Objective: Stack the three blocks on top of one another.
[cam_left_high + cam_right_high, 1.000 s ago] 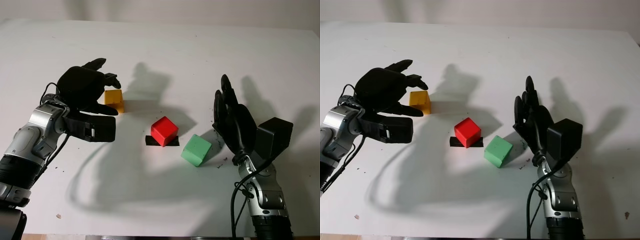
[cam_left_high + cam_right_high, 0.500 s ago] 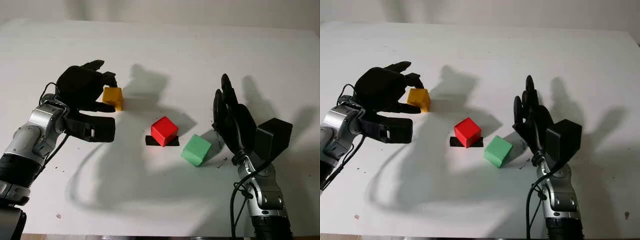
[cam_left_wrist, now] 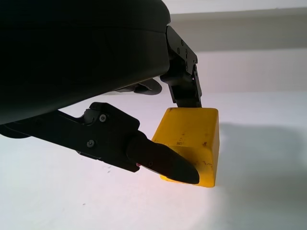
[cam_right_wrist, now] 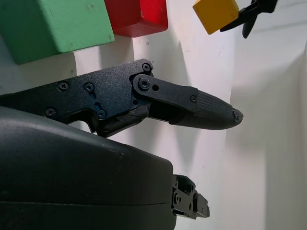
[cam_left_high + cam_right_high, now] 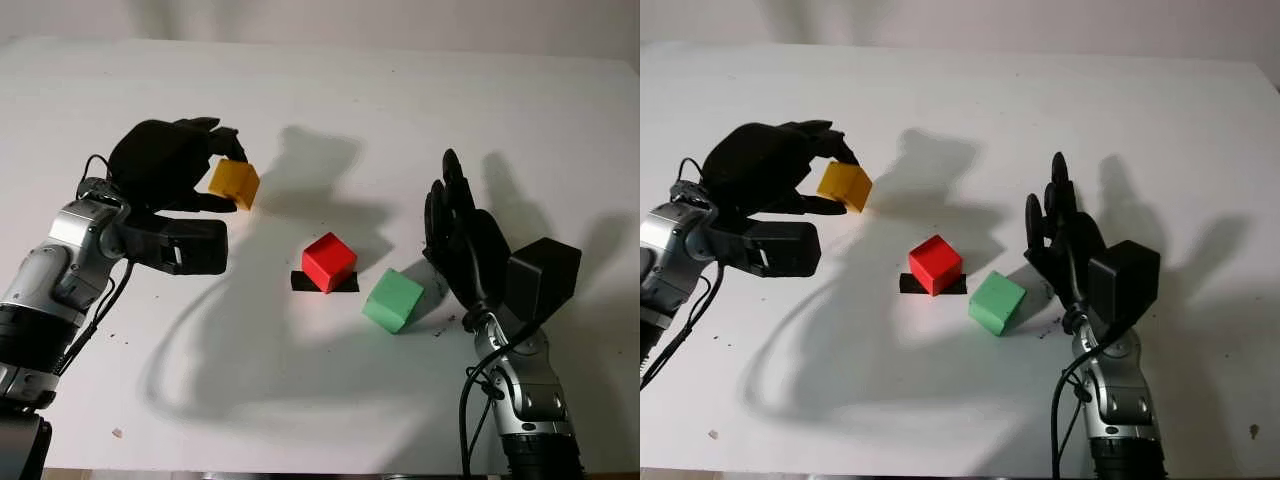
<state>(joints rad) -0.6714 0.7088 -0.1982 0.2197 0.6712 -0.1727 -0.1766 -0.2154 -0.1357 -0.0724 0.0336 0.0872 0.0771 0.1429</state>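
- The yellow block (image 5: pixel 234 183) is pinched between the curled fingers (image 3: pixel 163 160) of the left hand (image 5: pixel 165 170), upper left, and held clear of the table (image 5: pixel 330 400), presumably for carrying.
- The red block (image 5: pixel 329 261) sits at centre on a black marker (image 5: pixel 300 283), likely the stack's base; the green block (image 5: pixel 392 299) lies just beside it.
- The right hand (image 5: pixel 465 245) is open, empty, beside the green block.

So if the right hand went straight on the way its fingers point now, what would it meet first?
Probably nothing: the open right hand points up the white table, away from the robot. The green cube-shaped block sits beside it towards the centre, off that line, though depth is uncertain.
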